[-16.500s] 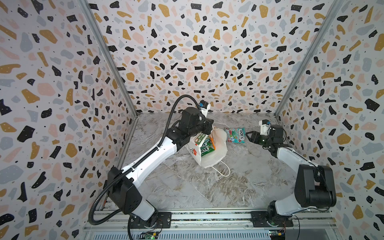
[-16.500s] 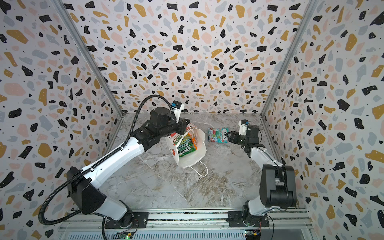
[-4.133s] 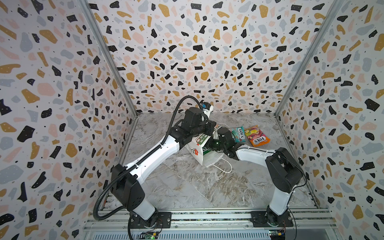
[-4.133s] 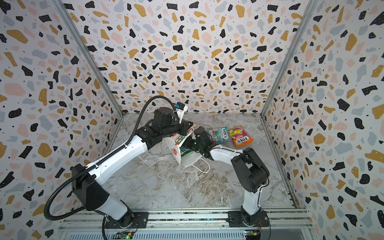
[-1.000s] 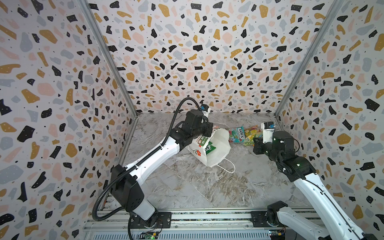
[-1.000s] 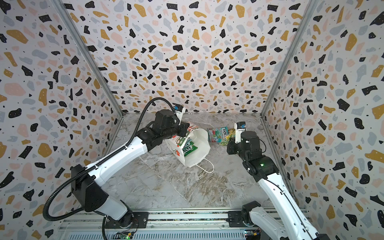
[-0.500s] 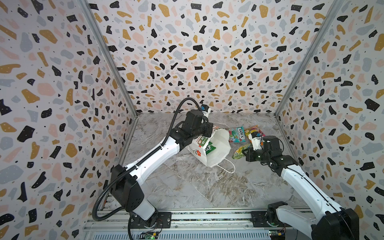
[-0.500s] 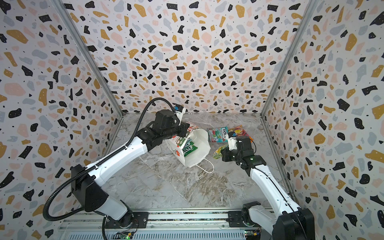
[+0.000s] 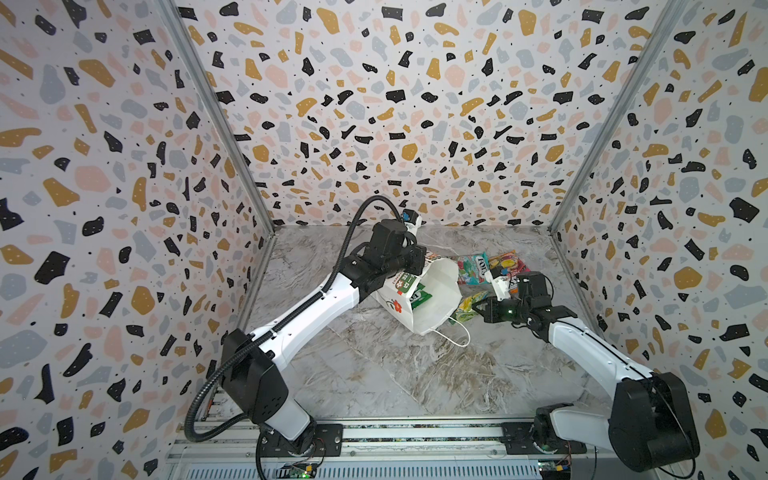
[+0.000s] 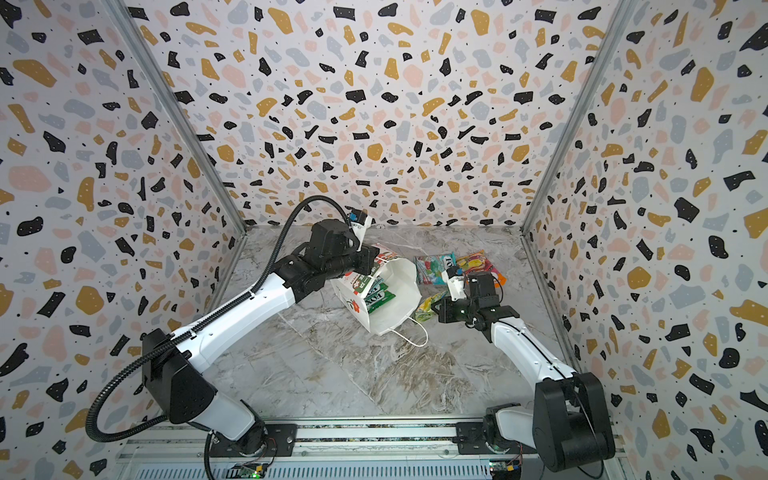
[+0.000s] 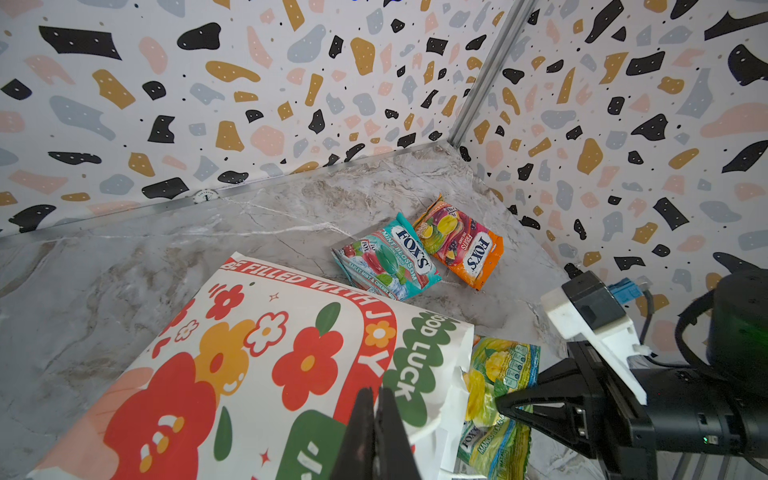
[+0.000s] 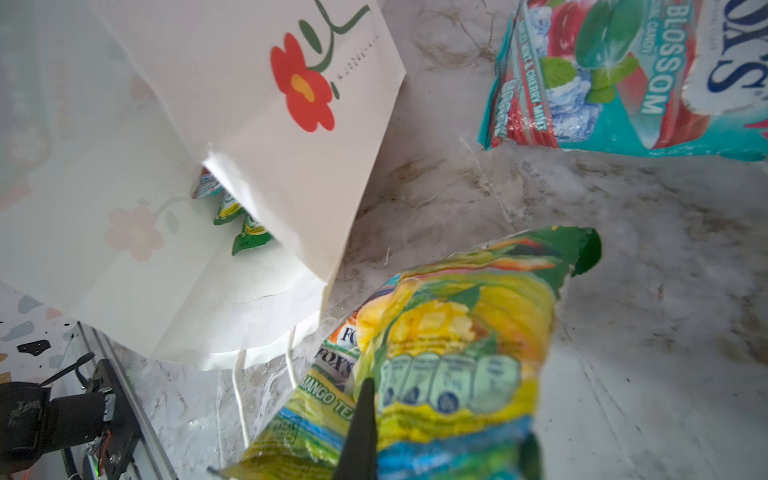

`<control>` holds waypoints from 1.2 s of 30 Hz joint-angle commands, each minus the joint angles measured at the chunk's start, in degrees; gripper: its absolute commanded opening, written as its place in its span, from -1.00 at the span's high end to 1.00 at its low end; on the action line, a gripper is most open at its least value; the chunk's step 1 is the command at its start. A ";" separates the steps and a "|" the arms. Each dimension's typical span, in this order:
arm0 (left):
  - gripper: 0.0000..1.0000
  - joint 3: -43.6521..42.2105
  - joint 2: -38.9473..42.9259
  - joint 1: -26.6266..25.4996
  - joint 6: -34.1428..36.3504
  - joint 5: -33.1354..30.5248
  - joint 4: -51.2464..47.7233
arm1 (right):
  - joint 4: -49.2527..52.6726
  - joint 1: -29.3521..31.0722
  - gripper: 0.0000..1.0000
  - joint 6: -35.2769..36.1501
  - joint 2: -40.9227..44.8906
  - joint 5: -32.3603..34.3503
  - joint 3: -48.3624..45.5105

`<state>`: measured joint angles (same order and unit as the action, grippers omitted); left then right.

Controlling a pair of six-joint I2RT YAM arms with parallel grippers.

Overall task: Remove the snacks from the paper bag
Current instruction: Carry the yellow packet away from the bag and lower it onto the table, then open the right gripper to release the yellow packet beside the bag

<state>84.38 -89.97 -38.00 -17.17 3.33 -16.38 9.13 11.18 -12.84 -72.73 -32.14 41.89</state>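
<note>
The white paper gift bag (image 9: 436, 291) printed with red flowers lies tipped on its side around mid-counter, mouth gaping toward the right arm. The left end effector (image 11: 376, 395) has its fingers pinched together on the bag's upper edge. The right end effector (image 9: 476, 309) is clamped on a crinkly green-yellow FOX'S packet (image 12: 457, 332), which sits just outside the mouth, right beside the rim. More green packets (image 10: 378, 299) are inside the bag, and their corners peek out in the right wrist view.

A glossy teal-red FOX'S packet (image 11: 386, 262) and an orange FOX'S packet (image 11: 461, 245) lie flat side by side, edges touching, near the back right corner just behind the right wrist. The bag's thin white cord handles (image 9: 457, 334) loop out over the counter in front of the held packet, though the bag's rim is closer to it.

The right wall is close to that arm, so it's tight on that side. In front and to the left of the bag, the grey marble-look counter (image 9: 395, 374) is bare down to the aluminium rail (image 9: 374, 432) that carries both arm bases. Terrazzo-patterned walls (image 9: 374, 104) box in three sides.
</note>
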 commanded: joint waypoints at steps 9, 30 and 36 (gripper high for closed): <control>1.00 2.02 0.15 -0.06 0.38 0.17 0.50 | 1.51 -3.00 0.93 3.74 -6.52 9.51 1.12; 1.00 2.72 -0.25 -0.15 0.00 2.53 0.60 | 2.61 -3.36 -0.01 0.05 -1.03 28.47 4.27; 1.00 2.46 -0.15 -0.15 -0.36 4.28 1.54 | -3.59 -2.54 -0.01 -3.36 9.93 5.00 0.26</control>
<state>85.03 -90.04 -38.00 -17.26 6.17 -16.71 8.34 7.92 -13.13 -66.46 -15.42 43.55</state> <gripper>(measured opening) 0.047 0.505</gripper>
